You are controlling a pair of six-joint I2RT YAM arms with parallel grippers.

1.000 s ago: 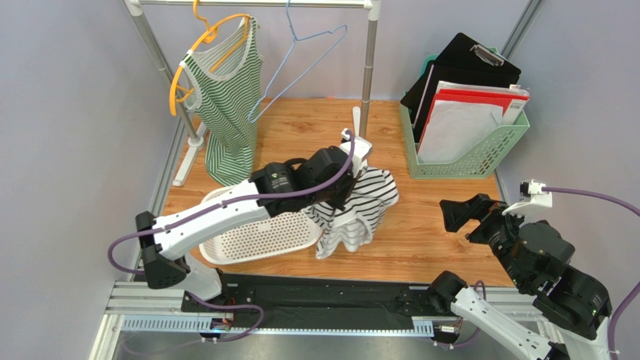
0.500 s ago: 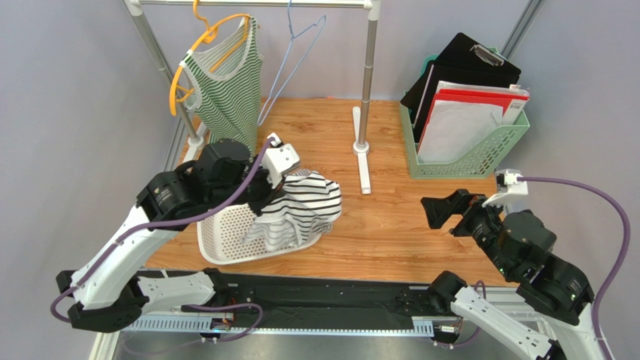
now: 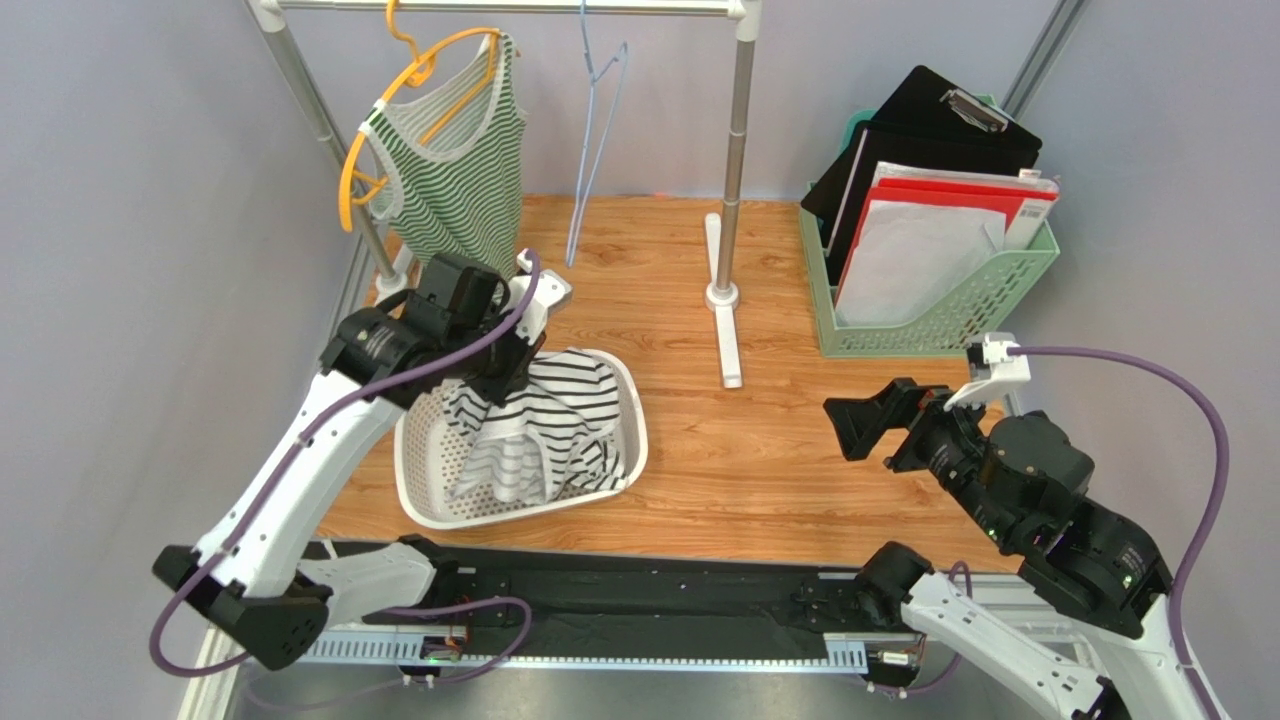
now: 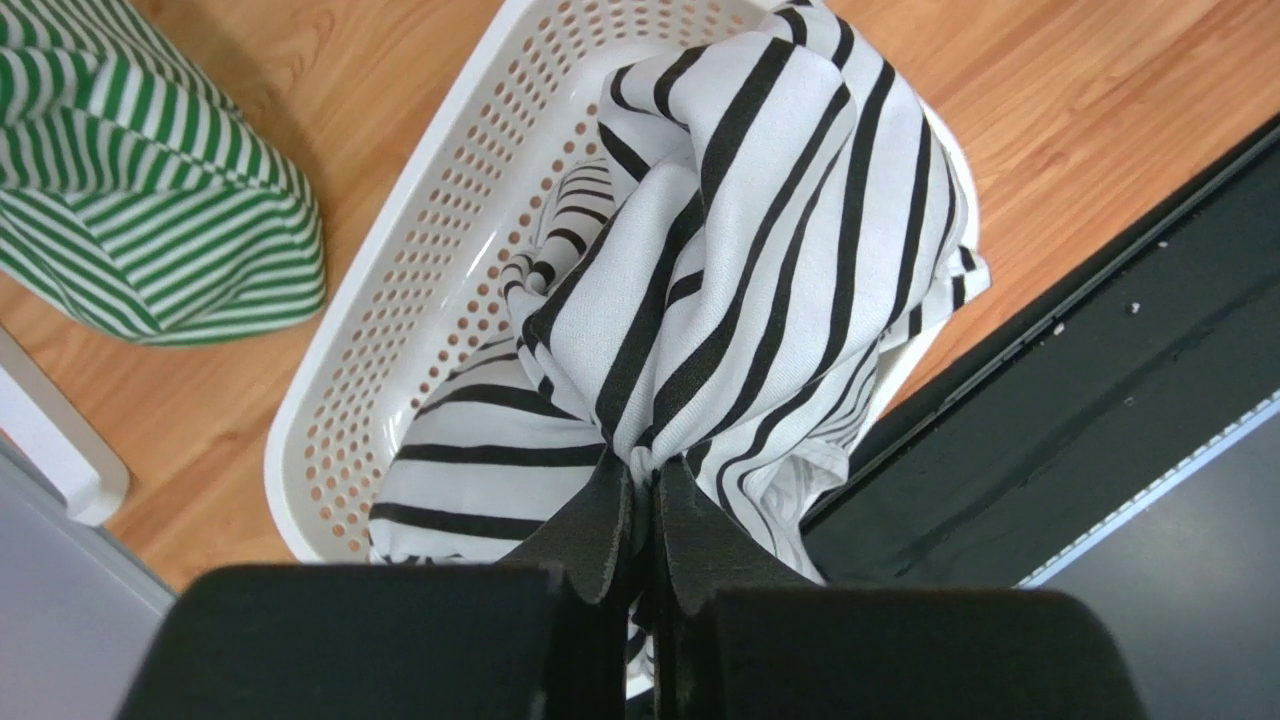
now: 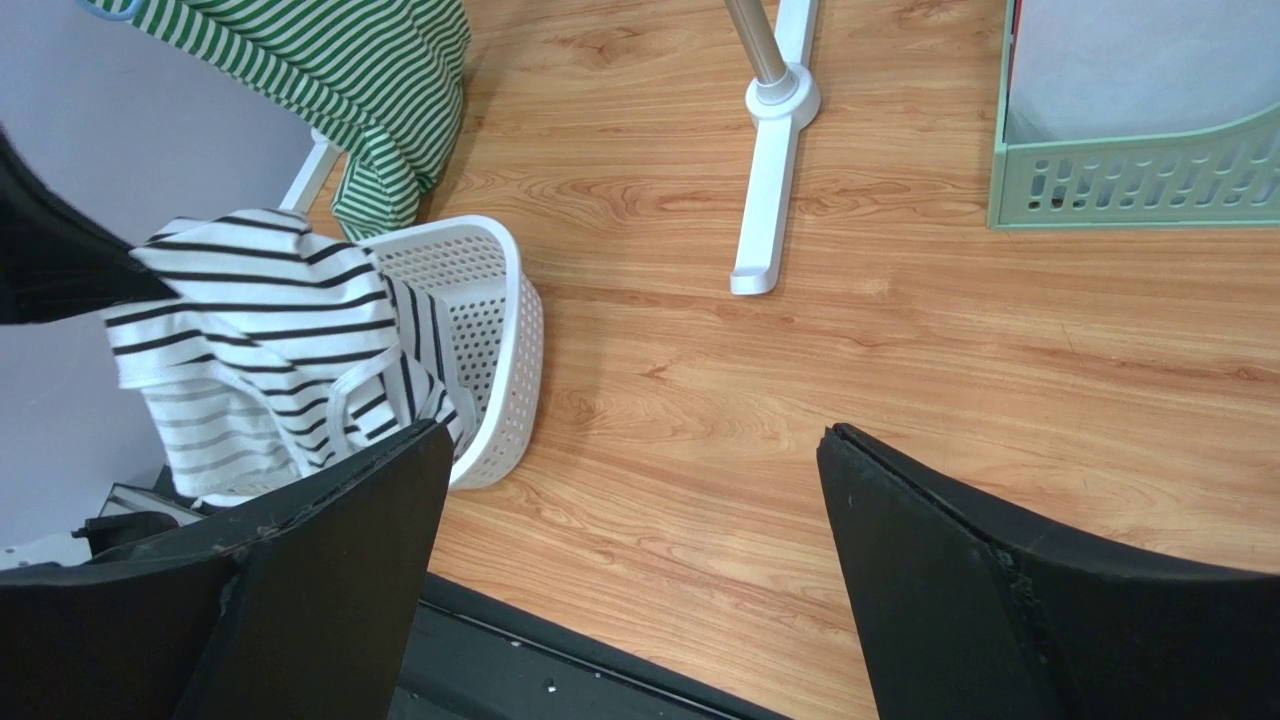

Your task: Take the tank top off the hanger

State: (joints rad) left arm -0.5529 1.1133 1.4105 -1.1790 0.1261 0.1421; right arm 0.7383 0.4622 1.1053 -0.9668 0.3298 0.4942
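My left gripper [image 3: 504, 378] is shut on a bunched fold of a black-and-white striped tank top [image 3: 549, 428], which hangs down into a white perforated basket [image 3: 418, 477]. In the left wrist view the closed gripper [image 4: 643, 488] pinches the cloth [image 4: 751, 255] over the basket [image 4: 376, 315]. An empty blue wire hanger [image 3: 601, 120] hangs on the rack rail. A green-striped tank top [image 3: 451, 188] hangs on an orange hanger [image 3: 358, 150] at the rail's left. My right gripper [image 3: 887, 428] is open and empty over the bare table [image 5: 631, 443].
The rack's right pole [image 3: 733, 165] and its white foot [image 3: 726, 338] stand mid-table. A green file organizer [image 3: 932, 293] with folders and a clipboard sits at the back right. The rack's left pole [image 3: 308, 105] runs along the left wall.
My left arm has carried the striped top leftward from mid-table and lowered it into the basket. The blue hanger has swung to hang straighter. My right gripper has drifted left.
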